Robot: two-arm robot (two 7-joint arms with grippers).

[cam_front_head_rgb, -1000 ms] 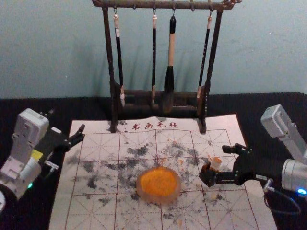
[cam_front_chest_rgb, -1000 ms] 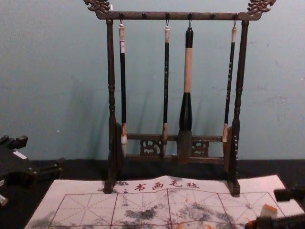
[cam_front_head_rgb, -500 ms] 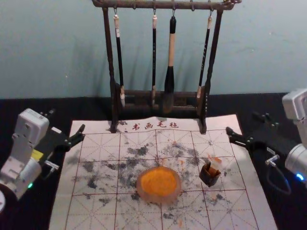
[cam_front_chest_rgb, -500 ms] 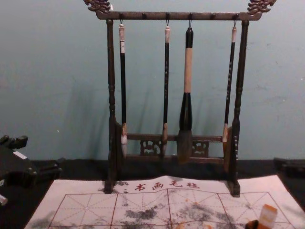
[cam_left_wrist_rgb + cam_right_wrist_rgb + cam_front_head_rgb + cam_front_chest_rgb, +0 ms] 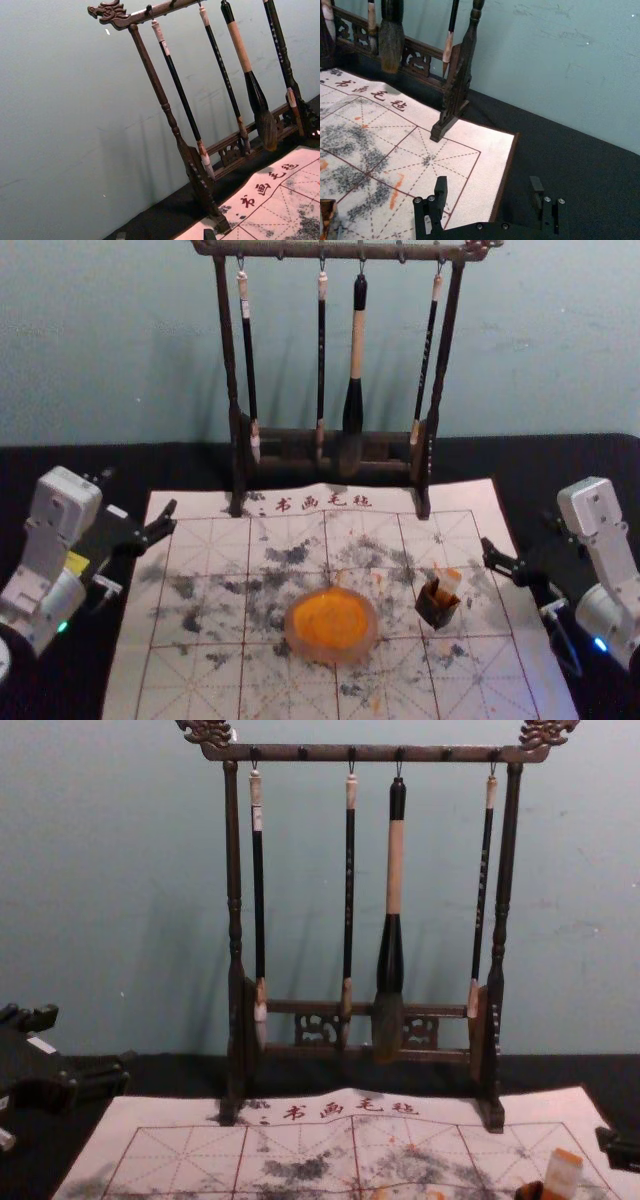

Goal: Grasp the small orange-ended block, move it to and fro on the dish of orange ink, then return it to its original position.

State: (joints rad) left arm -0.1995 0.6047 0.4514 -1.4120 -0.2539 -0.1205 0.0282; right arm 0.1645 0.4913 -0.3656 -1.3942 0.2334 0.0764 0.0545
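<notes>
Inward from the right gripper (image 5: 488,181), between its spread, empty jaws and the dish (image 5: 331,626), the block (image 5: 562,1175) is standing long axis near upright, leaning slightly, at the cup (image 5: 437,608). Farther off, the left gripper (image 5: 140,492) is idling, jaws parted.

We look at a calligraphy spot set up as a robot work station; we can't tell what building houses it. Against a plain blue-green wall (image 5: 120,340), a carved dark wooden stand (image 5: 232,870) with hanging brushes (image 5: 395,870) rests at the far edge of our ink-smudged white mat (image 5: 125,670), red-gridded and lettered in Chinese. Grey-and-black robot arms (image 5: 45,580) flank the black-topped table's (image 5: 470,470) left and right sides.
</notes>
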